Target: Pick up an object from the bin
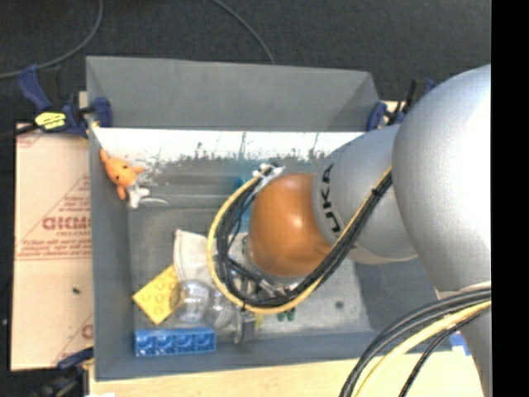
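Gripper (241,319) was observed low at the near wall, beside blue studded block (175,341) and clear plastic piece (197,301), presumably placed for grasping; open or closed could not be told

A silver KUKA arm (413,188) reaches in from the right, its thick rounded links stacked along that side. Its wrist bends downward, capped by a glossy orange cover (285,226). Black and yellow cables (221,246) loop around the cover's left and lower edges. The claw (241,321) points down beneath the wrist, mostly hidden.
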